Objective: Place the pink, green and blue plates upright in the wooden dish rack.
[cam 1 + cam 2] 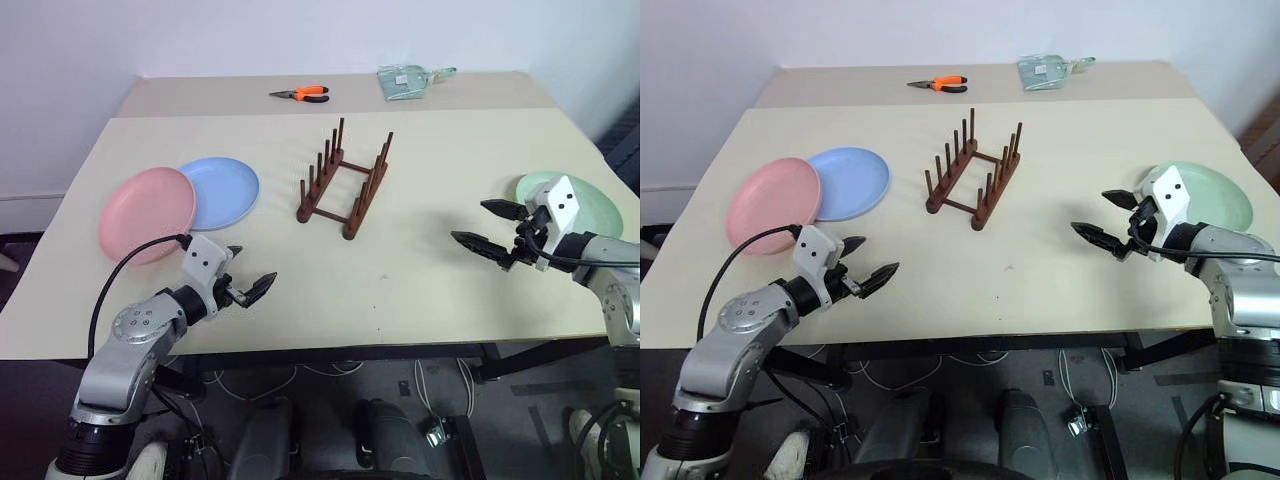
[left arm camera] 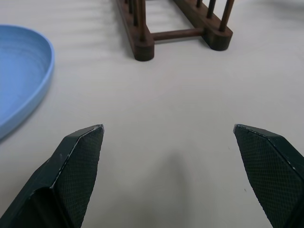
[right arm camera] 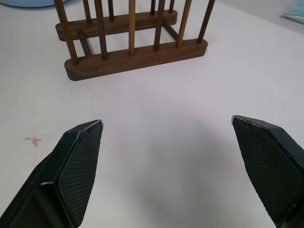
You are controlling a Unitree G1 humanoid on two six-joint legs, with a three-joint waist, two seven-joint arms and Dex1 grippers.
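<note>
While flat, green plate (image 1: 590, 205) behind right claw (image 1: 492, 226)

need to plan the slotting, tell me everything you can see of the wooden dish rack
The wooden dish rack is dark reddish-brown wood: two parallel base rails, each with a row of thin upright pegs, joined by crossbars. It stands upright and empty near the middle of the table, set at an angle. No plate or gripper touches it; it rests only on the tabletop.
</note>
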